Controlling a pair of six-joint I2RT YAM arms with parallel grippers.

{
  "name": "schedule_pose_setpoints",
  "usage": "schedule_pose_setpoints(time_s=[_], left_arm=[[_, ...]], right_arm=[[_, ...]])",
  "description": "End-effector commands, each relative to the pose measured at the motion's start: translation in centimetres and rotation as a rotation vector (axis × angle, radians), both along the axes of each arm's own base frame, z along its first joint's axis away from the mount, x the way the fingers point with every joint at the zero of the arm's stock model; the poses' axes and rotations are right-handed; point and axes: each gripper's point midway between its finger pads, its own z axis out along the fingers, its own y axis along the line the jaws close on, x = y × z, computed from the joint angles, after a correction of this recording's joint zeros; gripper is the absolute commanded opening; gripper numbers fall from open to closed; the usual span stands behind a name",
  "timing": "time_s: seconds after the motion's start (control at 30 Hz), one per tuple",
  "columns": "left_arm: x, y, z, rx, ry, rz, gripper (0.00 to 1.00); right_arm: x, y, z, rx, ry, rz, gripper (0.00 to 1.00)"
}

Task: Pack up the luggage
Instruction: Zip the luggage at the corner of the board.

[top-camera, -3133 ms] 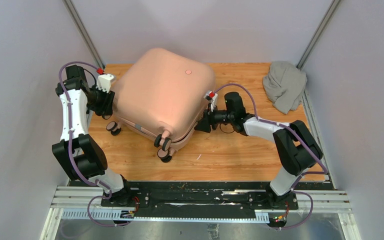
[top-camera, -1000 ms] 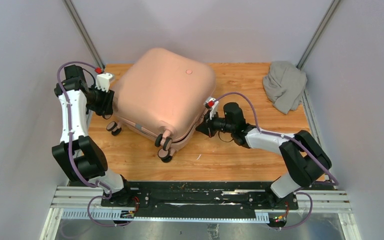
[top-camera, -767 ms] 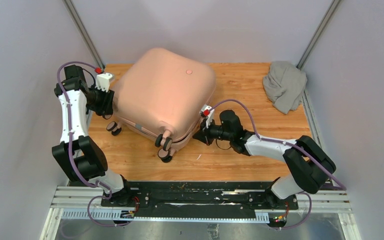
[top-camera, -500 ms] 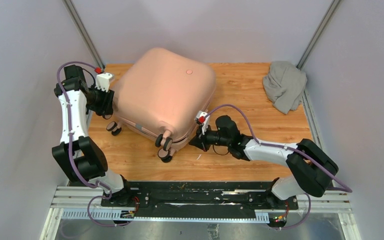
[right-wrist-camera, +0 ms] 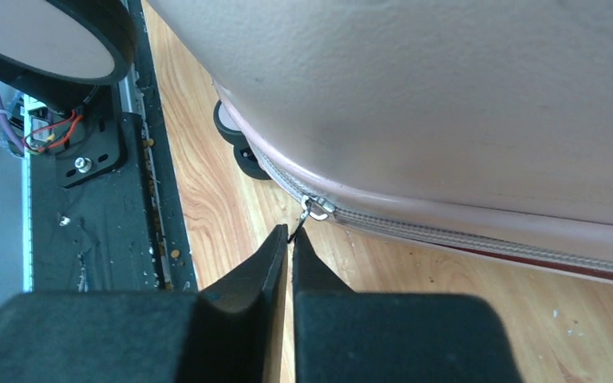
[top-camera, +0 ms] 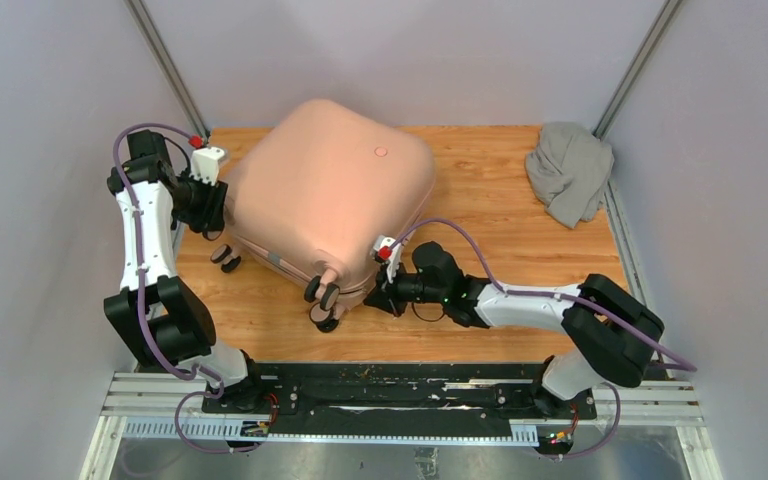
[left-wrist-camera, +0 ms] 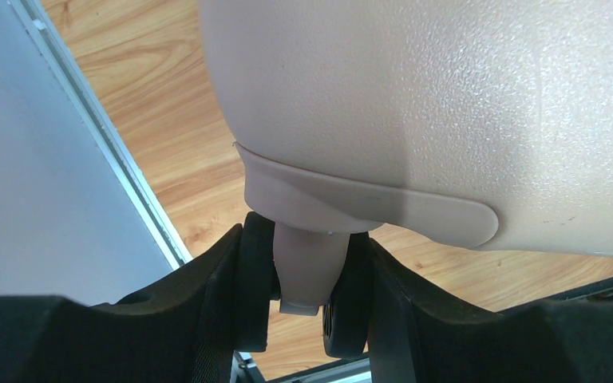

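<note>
Between the right gripper's (right-wrist-camera: 289,238) pinched jaws: thin metal zipper pull (right-wrist-camera: 312,210) of pale pink hard-shell suitcase (top-camera: 325,190), whose moulded foot (left-wrist-camera: 319,203) the left gripper (left-wrist-camera: 305,279) clamps; off-line tugging could slip the pull free.

Pale grey walls (top-camera: 50,230) close in on three sides under soft, even light. Two slim metal posts (top-camera: 168,70) climb the back corners. The bench (top-camera: 520,310) shows warm, orange-brown wood grain. Along its near edge there's a black mounting plate (top-camera: 410,385), then aluminium rails (top-camera: 410,410), then dull grey metal flooring (top-camera: 420,455) below.
</note>
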Motion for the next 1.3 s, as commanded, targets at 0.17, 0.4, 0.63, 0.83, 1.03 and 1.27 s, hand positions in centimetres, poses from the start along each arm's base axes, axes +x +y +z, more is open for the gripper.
schedule_pose_setpoints(time_s=[0.17, 0.4, 0.63, 0.83, 1.03, 1.27], left_arm=[[1.4, -1.1, 6.1, 0.006, -0.236, 0.003, 0.00], [0.7, -1.1, 5.5, 0.015, -0.220, 0.001, 0.00], [-0.2, -1.4, 4.6, 0.009, -0.198, 0.005, 0.00], [-1.5, -1.8, 3.8, 0.000, -0.179, 0.038, 0.00], [-3.5, -4.2, 2.8, -0.116, -0.164, 0.065, 0.00], [-4.0, -5.3, 3.0, -0.178, -0.169, 0.090, 0.00]], right_arm=[[-0.1, -2.9, 0.5, 0.019, 0.208, -0.108, 0.38], [3.3, -9.7, 0.1, 0.048, 0.317, -0.377, 0.61], [8.3, -9.9, -0.6, 0.001, 0.387, -0.519, 0.46], [14.6, -7.8, 0.1, 0.019, 0.378, -0.580, 0.42], [22.6, -6.4, 2.0, 0.068, 0.308, -0.623, 0.39], [24.9, -6.7, 4.5, -0.018, 0.153, -0.576, 0.52]])
